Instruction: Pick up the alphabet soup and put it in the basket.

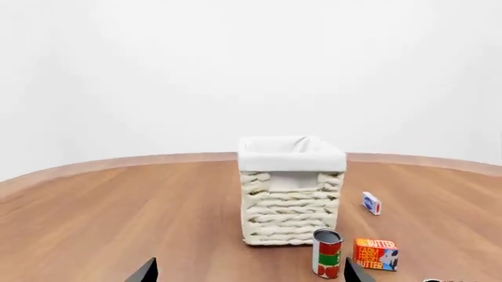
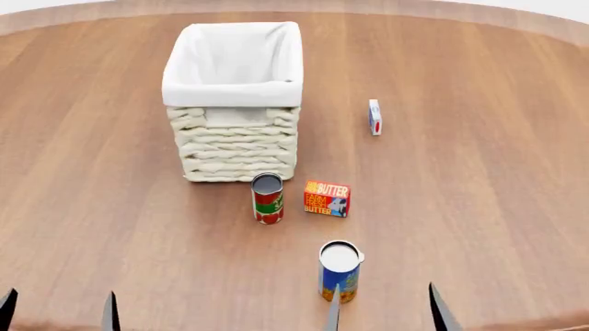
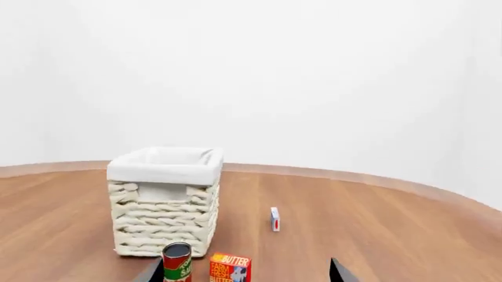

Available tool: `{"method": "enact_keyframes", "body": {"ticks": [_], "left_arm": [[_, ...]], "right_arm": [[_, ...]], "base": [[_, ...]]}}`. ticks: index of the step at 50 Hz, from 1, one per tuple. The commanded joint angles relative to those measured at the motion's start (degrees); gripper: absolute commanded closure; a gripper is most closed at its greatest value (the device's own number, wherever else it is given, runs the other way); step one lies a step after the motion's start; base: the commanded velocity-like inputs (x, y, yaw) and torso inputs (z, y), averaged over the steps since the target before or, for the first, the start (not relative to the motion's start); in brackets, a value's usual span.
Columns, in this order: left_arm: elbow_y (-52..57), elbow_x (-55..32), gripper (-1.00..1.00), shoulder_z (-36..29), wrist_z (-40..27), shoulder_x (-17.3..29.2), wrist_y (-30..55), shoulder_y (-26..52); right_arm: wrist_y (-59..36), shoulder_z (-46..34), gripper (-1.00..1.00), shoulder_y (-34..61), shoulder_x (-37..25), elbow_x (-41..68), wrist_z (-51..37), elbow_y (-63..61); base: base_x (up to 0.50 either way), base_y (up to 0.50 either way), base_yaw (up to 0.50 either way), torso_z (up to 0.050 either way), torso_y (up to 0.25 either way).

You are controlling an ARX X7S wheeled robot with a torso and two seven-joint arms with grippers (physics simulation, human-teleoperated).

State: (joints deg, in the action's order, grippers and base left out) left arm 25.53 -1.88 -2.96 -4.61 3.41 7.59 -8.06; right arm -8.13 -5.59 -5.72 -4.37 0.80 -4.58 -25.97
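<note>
The alphabet soup (image 2: 338, 270), a can with a white top and a blue label turning orange at the base, stands upright near the front of the wooden table. It shows in the head view, and its top edge just shows at the bottom right of the left wrist view. The cream wicker basket (image 2: 239, 148) with a white liner stands further back and to the left; it also shows in the left wrist view (image 1: 288, 214) and the right wrist view (image 3: 161, 220). My right gripper (image 2: 387, 314) is open and empty, its left finger just in front of the soup. My left gripper (image 2: 59, 314) is open and empty at the front left.
A slim red-and-green can (image 2: 267, 198) and an orange butter box (image 2: 327, 198) stand between the soup and the basket. A small white box (image 2: 374, 117) lies to the right of the basket. The table's curved far edge runs behind the basket.
</note>
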Motion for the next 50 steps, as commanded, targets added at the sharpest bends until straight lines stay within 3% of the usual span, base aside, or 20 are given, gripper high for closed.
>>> {"method": "enact_keyframes", "body": {"ticks": [1, 12, 50], "left_arm": [[16.02, -0.09, -1.00, -1.37, -2.12, 1.74, 4.12, -5.43], [15.84, 0.17, -1.00, -2.37, -3.17, 2.72, 3.50, -5.51], [16.20, -0.51, -1.00, -4.56, -5.83, 5.47, 4.15, -5.16]], "right_arm": [[-5.13, -2.30, -1.00, -3.54, -1.80, -0.82, -1.33, -15.24], [-3.33, -1.83, -1.00, -3.33, -2.80, 2.88, -0.92, -13.24], [-2.82, -3.89, -1.00, -2.64, -4.99, 3.84, -3.17, -12.01]], "base": [[0.00, 0.00, 0.00, 0.000, 0.000], [0.04, 0.00, 0.00, 0.000, 0.000], [0.50, 0.00, 0.00, 0.000, 0.000]]}}
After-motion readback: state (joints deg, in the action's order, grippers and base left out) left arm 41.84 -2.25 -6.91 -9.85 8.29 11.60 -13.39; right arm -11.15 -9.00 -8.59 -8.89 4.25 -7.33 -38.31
